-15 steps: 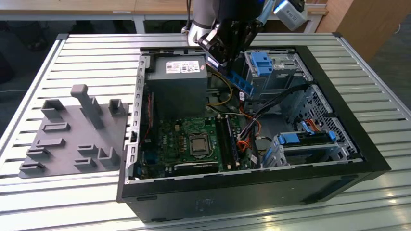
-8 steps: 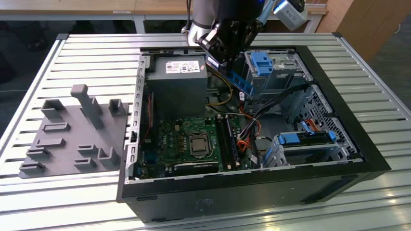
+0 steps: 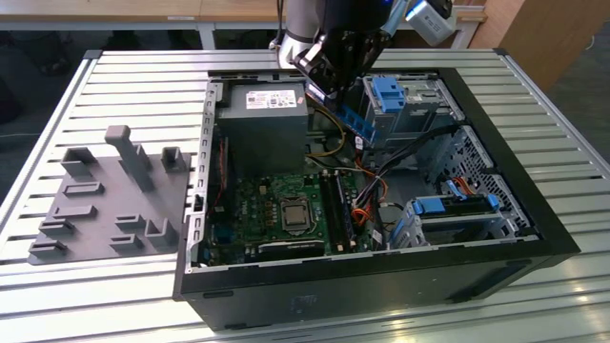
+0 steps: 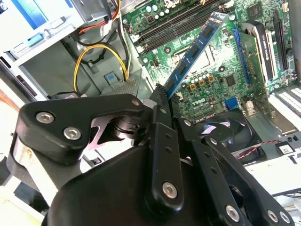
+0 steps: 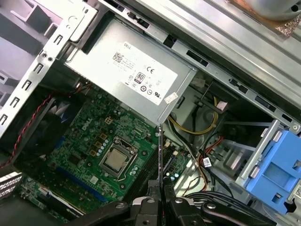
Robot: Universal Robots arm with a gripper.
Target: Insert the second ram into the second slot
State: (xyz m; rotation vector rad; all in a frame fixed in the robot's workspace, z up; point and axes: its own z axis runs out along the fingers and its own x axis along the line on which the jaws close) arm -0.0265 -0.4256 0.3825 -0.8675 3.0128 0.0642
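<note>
We have the gripper [image 4: 164, 100] clamped on one end of the second ram [image 4: 195, 49], poised above the motherboard [image 4: 237, 21] — light, stiff, fragile, we judge — best pinched by its edges.

Gripper [image 4: 162, 92] clamped on memory stick [image 4: 195, 49], high inside open case [image 3: 381, 275]. Tight spot there: power supply [image 3: 262, 121] on exterior view's left, drive cage [image 3: 410, 107] on exterior view's right, yellow wires [image 4: 99, 45] close by. Open air over board [image 3: 253, 207] around processor socket [image 3: 293, 213] and memory slots [image 3: 338, 211]. Black cable bundle [image 3: 401, 153] crossing just beside slots, near lower drive cage [image 3: 456, 218]. Case walls on every side; top open.
</note>
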